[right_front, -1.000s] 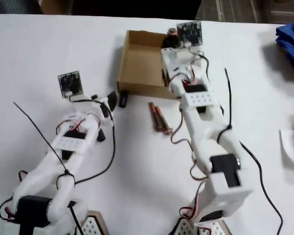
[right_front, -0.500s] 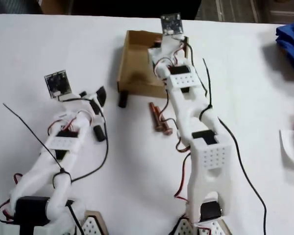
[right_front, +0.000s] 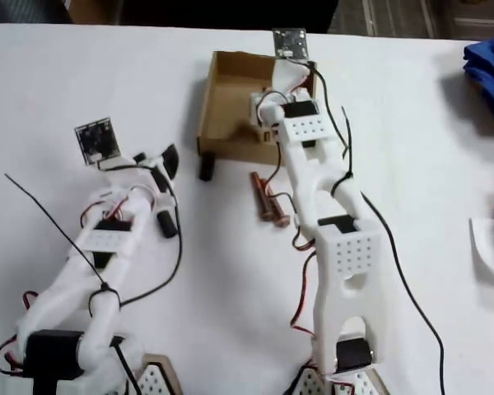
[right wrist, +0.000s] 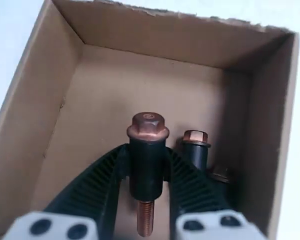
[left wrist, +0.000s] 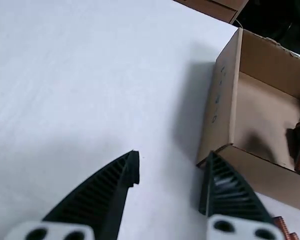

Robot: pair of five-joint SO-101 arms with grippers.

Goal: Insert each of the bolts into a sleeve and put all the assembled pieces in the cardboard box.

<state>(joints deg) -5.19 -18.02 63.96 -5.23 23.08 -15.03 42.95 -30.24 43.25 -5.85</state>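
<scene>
- Your right gripper [right wrist: 146, 154] is shut tight on a black sleeve [right wrist: 146, 172] with a copper bolt [right wrist: 148, 126] pushed through it.
- This held piece hangs over the inside of the cardboard box [right wrist: 155, 32]. In the high view the box sits at the top middle.
- A finished piece [right wrist: 196, 147] already rests in the box, just beside one of your right gripper's fingers. If you spread the fingers wide, I think that finger could bump it.
- If you let go from up high, the held piece might bounce, or the bolt might slip out of its sleeve. Go lower first.
- Your left gripper [left wrist: 172, 160] is open and holds nothing. It hovers just beside a corner of the box. If it swings that way, it could push the box out from under the held piece.
- Two loose bolts [right_front: 267, 197] lie in the middle of the high view, just below the box and right beside your right arm. The arm or its wires could drag them.
- One loose sleeve [right_front: 206, 169] sits at the box's lower left corner. Another sleeve [right_front: 169, 224] lies beside your left arm.
</scene>
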